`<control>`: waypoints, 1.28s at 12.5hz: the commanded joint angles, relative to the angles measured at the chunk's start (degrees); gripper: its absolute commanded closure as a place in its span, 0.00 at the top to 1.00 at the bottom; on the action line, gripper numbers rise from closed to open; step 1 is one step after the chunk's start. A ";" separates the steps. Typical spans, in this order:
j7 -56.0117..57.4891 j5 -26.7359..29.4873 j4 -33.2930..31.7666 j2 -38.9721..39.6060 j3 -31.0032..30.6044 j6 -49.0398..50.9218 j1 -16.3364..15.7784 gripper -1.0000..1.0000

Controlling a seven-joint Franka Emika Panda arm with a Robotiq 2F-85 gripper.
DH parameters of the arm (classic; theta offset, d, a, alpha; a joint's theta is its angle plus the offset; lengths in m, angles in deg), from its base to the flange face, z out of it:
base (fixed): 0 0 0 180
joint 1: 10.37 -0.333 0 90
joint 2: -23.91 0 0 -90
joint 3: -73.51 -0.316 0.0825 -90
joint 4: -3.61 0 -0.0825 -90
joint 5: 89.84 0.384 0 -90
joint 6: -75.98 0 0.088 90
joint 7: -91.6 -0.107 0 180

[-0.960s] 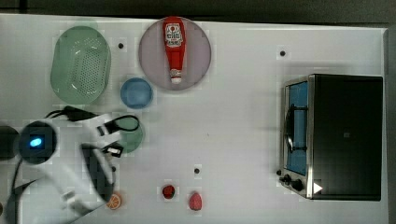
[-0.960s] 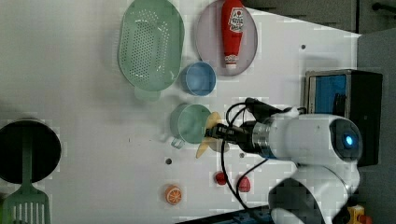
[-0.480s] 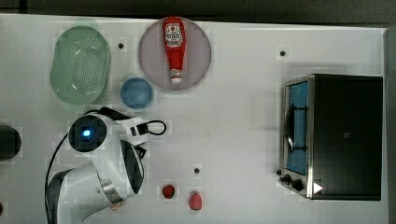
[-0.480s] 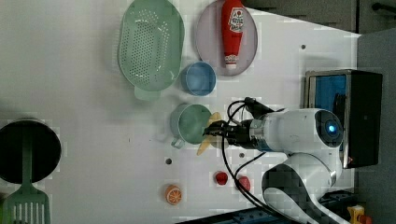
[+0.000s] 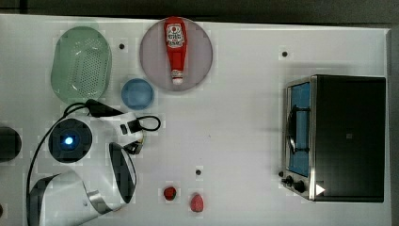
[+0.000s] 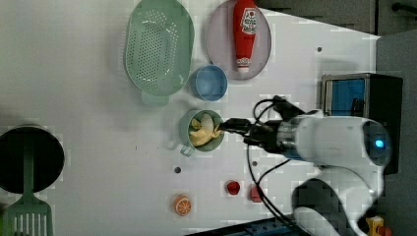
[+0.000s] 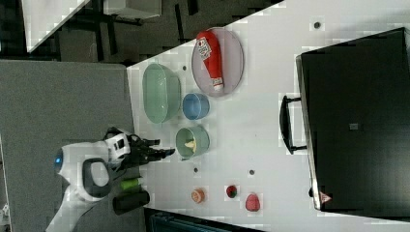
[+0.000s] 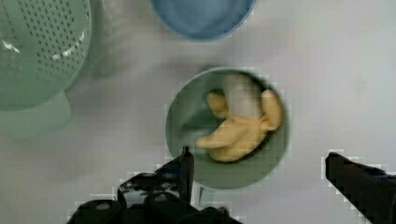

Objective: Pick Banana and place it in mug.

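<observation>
The pale green mug (image 6: 185, 129) stands on the white table, below the blue cup in the left view. The yellow banana (image 6: 202, 133) lies inside it, free of the fingers. My gripper (image 6: 227, 127) hovers at the mug's right rim in the left view. In the wrist view the mug (image 8: 187, 116) holds the banana (image 8: 238, 135), and my gripper (image 8: 258, 156) is open, its dark fingers (image 8: 184, 168) spread wide on either side with nothing between them. The right view shows the mug (image 7: 201, 140), the banana (image 7: 190, 144) and the gripper (image 7: 167, 152) beside it. In the top view my arm (image 5: 84, 155) covers the mug.
A green perforated basket (image 6: 158, 45) and a blue cup (image 6: 209, 82) sit close to the mug. A ketchup bottle (image 6: 244, 27) lies on a plate. An orange slice (image 6: 182, 205), two small red fruits (image 6: 233, 187), a black pan (image 6: 29, 157) and a toaster oven (image 5: 339, 136) are around.
The gripper has opened and let go of the banana, which was held at the mug's edge and now lies inside the mug. The arm shifted toward the top view's right.
</observation>
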State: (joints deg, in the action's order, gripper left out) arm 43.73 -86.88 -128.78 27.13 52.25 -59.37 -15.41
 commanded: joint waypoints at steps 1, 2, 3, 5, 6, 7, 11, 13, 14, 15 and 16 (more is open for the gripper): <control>-2.55 -1.07 9.20 -5.54 5.21 7.60 2.41 1.00; -2.36 -1.09 11.69 -7.28 7.36 12.22 2.69 1.00; -2.36 -1.11 15.29 -9.21 10.44 18.66 2.96 1.00; -2.16 -1.64 20.51 -11.06 15.33 28.05 3.39 1.00; -2.11 -1.91 22.79 -11.56 17.74 31.76 3.51 1.00; -2.11 -2.29 25.07 -11.77 19.90 34.57 3.54 1.00; -2.10 -3.78 31.94 -11.83 25.17 44.40 3.58 1.00; -2.10 -3.78 32.44 -11.81 25.96 44.20 3.58 1.00; -2.10 -3.78 32.40 -11.72 26.01 43.38 3.57 1.00; -2.10 -3.78 32.30 -11.54 26.03 42.71 3.57 1.00; -2.10 -3.78 32.19 -11.36 26.02 42.64 3.57 1.00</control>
State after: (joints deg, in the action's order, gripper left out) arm 43.45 -90.64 -95.88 14.68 80.63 -16.60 -10.18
